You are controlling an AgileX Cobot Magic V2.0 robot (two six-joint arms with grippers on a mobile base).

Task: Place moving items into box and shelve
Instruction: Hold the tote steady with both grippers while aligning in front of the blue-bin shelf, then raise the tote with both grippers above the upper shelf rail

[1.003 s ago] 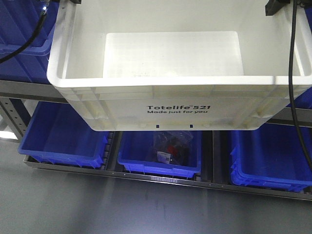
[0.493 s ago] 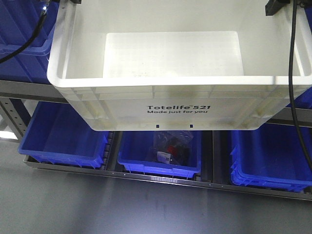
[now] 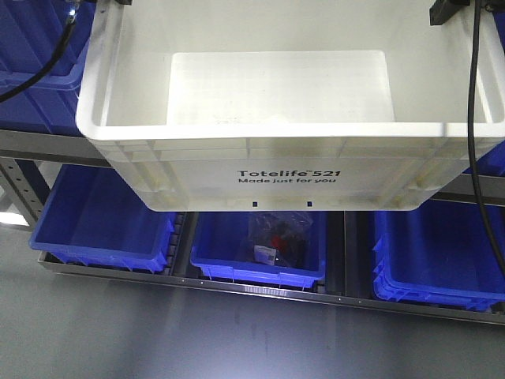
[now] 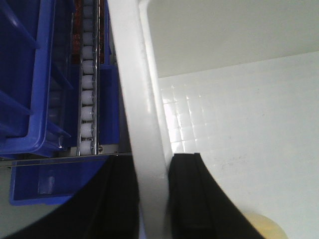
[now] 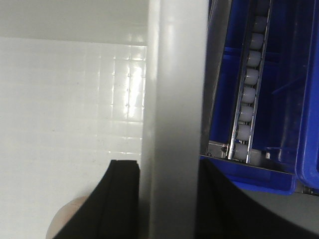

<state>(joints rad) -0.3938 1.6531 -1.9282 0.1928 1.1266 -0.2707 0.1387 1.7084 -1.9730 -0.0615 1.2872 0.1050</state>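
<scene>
While the large white rectangular plastic crate [image 3: 288,158] hangs above blue plastic bins [image 3: 99,217], left jaws clench its nine-o'clock rim, right jaws its three-o'clock rim.

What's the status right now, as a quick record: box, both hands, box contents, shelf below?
held: box, white, in front of the rack
left: left hand shut on the box rim
right: right hand shut on the box rim
contents: visible floor looks bare
below: blue bins; middle bin holds bagged items
</scene>
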